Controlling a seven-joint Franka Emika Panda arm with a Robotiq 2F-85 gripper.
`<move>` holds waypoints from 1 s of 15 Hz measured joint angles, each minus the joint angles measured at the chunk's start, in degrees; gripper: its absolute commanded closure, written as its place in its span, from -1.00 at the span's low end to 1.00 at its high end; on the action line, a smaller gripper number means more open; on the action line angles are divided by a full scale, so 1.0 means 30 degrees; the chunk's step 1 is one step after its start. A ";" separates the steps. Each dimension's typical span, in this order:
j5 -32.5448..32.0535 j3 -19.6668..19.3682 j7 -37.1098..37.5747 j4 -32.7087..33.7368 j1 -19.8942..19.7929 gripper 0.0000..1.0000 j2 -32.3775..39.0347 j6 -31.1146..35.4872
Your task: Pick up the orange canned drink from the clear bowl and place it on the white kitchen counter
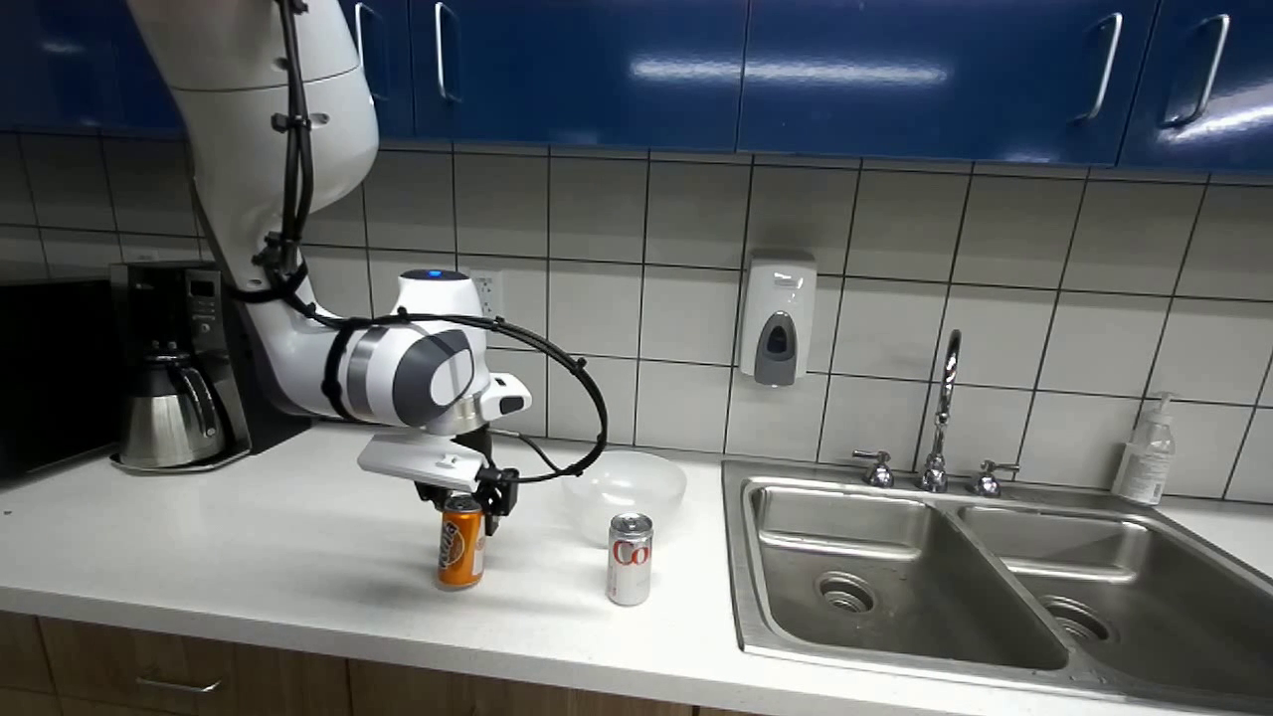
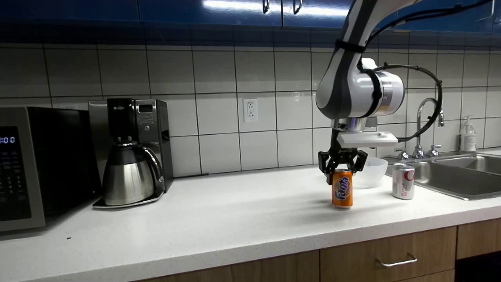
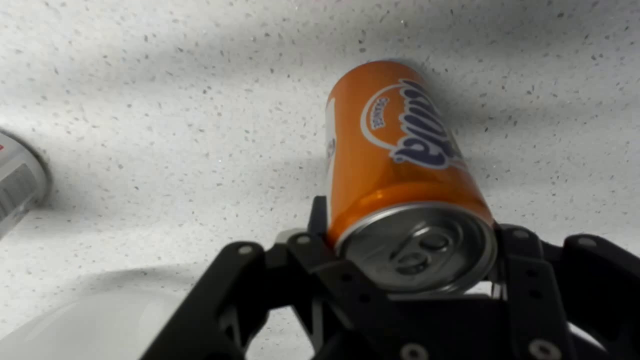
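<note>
The orange canned drink (image 1: 460,547) stands upright at the white kitchen counter (image 1: 249,557). It also shows in an exterior view (image 2: 342,192). In the wrist view the can (image 3: 390,135) has its silvery top toward the gripper. My gripper (image 1: 469,512) points down over the can, also in an exterior view (image 2: 341,176). In the wrist view the gripper's fingers (image 3: 412,225) press close on both sides of the can's upper end. The can's base is at the counter surface; I cannot tell any small gap. The clear bowl (image 1: 629,487) stands beside the can, apart from it.
A silver-white can with red lettering (image 1: 630,572) stands near the bowl. The steel sink (image 1: 905,577) lies beyond it. A coffee maker (image 2: 133,156) and a microwave (image 2: 47,164) stand at the counter's other end. The tiled wall runs behind.
</note>
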 measured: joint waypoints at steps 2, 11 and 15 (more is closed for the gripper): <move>0.0000 -0.0014 -0.0002 -0.0101 -0.0001 -0.98 -0.0007 0.0001; -0.0048 -0.0160 -0.0006 -0.0159 -0.0002 -1.00 -0.1099 -0.0005; 0.0275 0.0159 -0.0049 -0.0301 -0.0004 -1.00 -0.2261 -0.0437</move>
